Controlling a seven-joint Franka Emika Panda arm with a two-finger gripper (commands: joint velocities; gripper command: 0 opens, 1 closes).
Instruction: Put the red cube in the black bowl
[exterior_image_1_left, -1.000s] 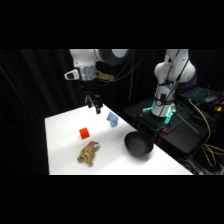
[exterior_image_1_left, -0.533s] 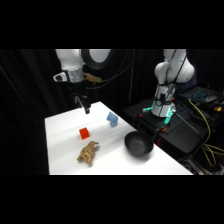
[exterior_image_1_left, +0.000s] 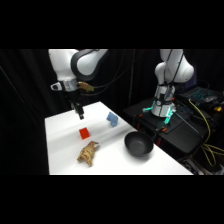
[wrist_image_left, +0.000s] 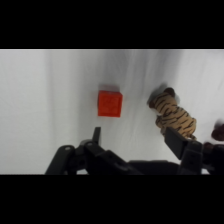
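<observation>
Black bowl (exterior_image_1_left: 138, 145) near the side camera at the table's right edge, empty, waiting well apart from the cube. Striped plush (exterior_image_1_left: 88, 152) just beside the red cube (exterior_image_1_left: 84, 133), close enough to crowd a descent on that flank, judging by the wrist view. Farther back, gripper (exterior_image_1_left: 80, 115) poised above and just behind the cube, fingers (wrist_image_left: 176, 143) spread wide and grasping nothing, likely to straddle it.

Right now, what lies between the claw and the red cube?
Nothing: in the wrist view, bare white table separates the open claw from the red cube.
</observation>
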